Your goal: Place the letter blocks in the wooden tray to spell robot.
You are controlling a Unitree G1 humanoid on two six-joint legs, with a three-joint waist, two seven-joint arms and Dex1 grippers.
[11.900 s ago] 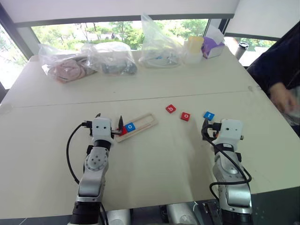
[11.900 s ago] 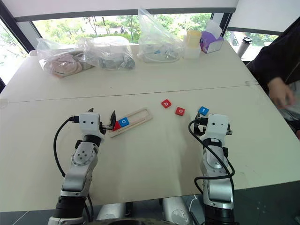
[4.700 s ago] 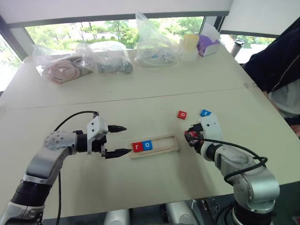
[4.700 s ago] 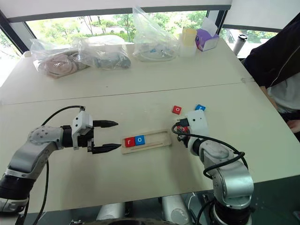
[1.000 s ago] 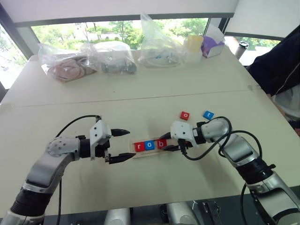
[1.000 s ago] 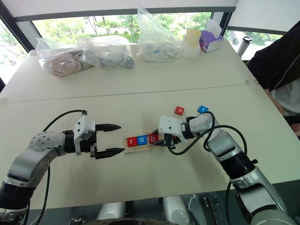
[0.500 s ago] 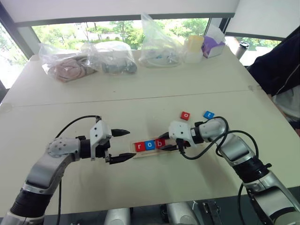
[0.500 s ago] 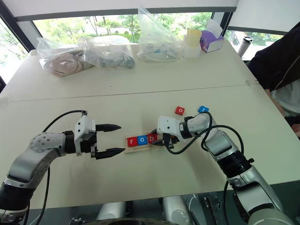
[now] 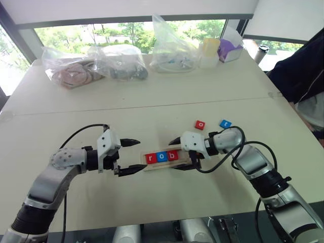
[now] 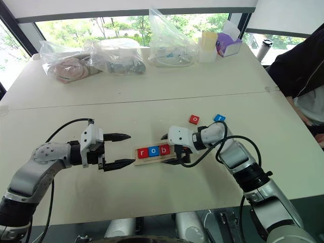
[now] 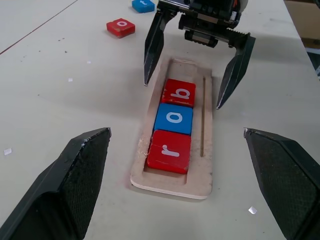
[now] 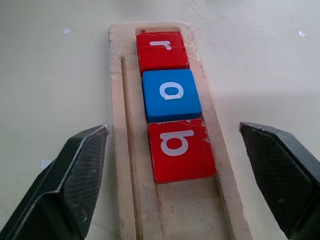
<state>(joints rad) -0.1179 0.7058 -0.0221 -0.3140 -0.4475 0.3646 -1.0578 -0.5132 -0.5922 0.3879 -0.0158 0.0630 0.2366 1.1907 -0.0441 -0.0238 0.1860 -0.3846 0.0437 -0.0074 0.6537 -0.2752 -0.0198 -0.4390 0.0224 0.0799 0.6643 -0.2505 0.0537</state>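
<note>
Pale wooden tray with red r, blue o, red b, both fingers apart

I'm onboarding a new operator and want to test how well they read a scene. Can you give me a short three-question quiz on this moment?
1. True or false: the wooden tray holds three letter blocks.
2. Which block sits next to the free end of the tray? A) red r block B) blue o block C) red b block
3. Fill in: the right end effector stands ____ over the tray's end, holding nothing.

Key:
1. True
2. C
3. open; the loose red o block and blue t block lie on the table behind it.
</note>
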